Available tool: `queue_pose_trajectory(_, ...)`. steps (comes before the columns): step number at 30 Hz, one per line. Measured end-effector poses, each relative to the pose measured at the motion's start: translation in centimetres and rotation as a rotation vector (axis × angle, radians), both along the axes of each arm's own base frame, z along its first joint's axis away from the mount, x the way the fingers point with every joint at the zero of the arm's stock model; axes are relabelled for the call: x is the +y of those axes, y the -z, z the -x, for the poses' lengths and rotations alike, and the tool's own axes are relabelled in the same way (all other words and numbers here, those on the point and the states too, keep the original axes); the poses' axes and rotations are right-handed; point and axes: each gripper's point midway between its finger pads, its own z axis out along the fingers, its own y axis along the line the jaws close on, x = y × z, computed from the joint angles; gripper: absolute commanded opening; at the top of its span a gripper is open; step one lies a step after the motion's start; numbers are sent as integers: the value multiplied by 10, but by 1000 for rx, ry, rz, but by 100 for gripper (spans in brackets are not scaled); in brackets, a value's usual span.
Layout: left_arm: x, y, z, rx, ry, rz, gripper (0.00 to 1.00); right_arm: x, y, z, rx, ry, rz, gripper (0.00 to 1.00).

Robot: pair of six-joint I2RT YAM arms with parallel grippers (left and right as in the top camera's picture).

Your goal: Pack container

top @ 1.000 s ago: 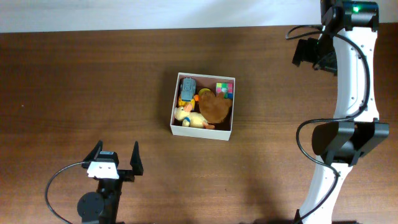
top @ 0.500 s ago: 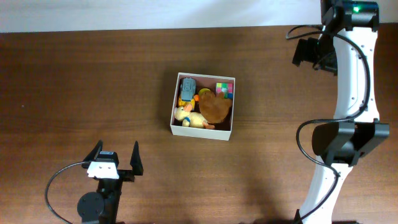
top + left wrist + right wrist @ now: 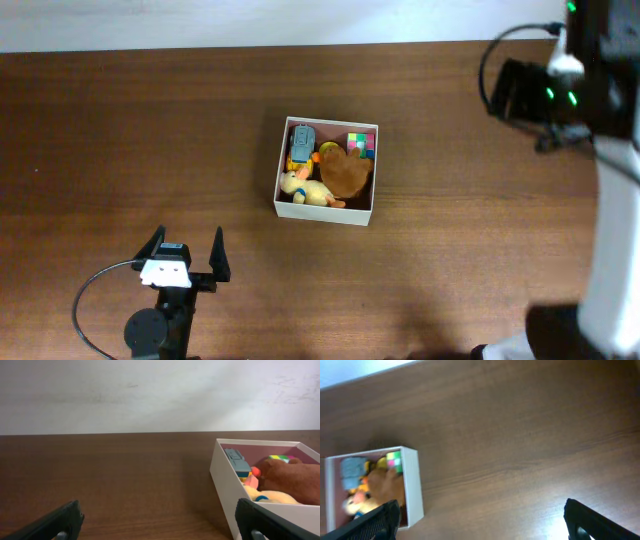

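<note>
Near the middle of the table [image 3: 120, 130] sits one container [image 3: 322, 211], a square white box with a pinkish inside, and it's pretty full. From overhead I count four toys for sure: one blue-grey car [image 3: 301, 141], one brown plush [image 3: 346, 174], one yellow plush [image 3: 305, 189] and one multicoloured cube [image 3: 360, 144]. There's also a yellow-orange bit between the car and the brown plush, but I can't tell what it is.

Two grippers, both empty. The left gripper [image 3: 188, 240] is near the front edge, well apart from the box, jaws spread wide. The right gripper [image 3: 481, 505] is up over the far right corner, jaws spread wide too.

The left wrist view is low and side-on, so you get the box's white outer wall and the toys poking just above the rim, which overhead doesn't give you. The right wrist view looks down from high up, with the box at its lower left. Overhead, the right arm is just a blur.
</note>
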Motion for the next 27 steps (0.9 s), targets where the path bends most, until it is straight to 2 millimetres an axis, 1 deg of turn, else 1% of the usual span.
queue_pose_trajectory(2,0,0,0,0,0,0,99,3,-13,18,-67,-11,-2,99)
queue_pose_trajectory(3,0,0,0,0,0,0,99,3,-15,21,-77,-11,-3,99)
queue_pose_trajectory(4,0,0,0,0,0,0,99,3,-22,28,-131,-13,-5,99)
queue_pose_trajectory(8,0,0,0,-1,0,0,99,3,-37,43,-301,-14,-10,99)
queue_pose_trajectory(11,0,0,0,-1,0,0,99,3,-50,48,-462,-15,-18,99)
queue_pose_trajectory(14,0,0,0,-1,0,0,99,3,-53,59,-602,-16,-23,99)
queue_pose_trajectory(16,0,0,0,-1,0,0,99,3,-47,66,-677,-19,-28,99)
queue_pose_trajectory(20,0,0,0,-1,0,0,99,3,-27,77,-793,-22,-32,99)
queue_pose_trajectory(27,0,0,0,-1,0,0,99,4,25,92,-942,-30,-42,99)
